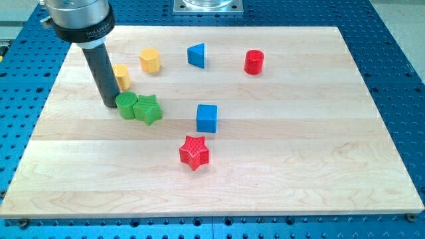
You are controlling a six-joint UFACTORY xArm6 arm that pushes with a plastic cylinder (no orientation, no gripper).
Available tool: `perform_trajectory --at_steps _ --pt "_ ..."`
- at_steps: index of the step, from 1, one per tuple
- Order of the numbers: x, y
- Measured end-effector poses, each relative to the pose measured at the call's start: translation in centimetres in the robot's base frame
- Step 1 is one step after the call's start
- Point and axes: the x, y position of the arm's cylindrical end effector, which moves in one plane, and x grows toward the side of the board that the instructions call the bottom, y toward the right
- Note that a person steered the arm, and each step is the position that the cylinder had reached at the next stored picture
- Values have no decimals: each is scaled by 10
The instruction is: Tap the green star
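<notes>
The green star (149,109) lies on the wooden board (279,172), left of centre. A green round block (126,105) touches its left side. My tip (109,105) stands just left of the green round block, touching or nearly touching it, so the round block sits between my tip and the star. The dark rod rises from the tip toward the view's top left.
A yellow block (121,76) sits partly behind the rod. A yellow hexagon (150,60), a blue triangle (196,55) and a red cylinder (254,62) lie near the top. A blue cube (206,118) and a red star (194,152) lie near the centre.
</notes>
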Motion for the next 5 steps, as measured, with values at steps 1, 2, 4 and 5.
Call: perform_trajectory --at_steps 1,2,4,5 --pt "65 -52" --pt "72 12" --pt "56 93" --pt "61 49"
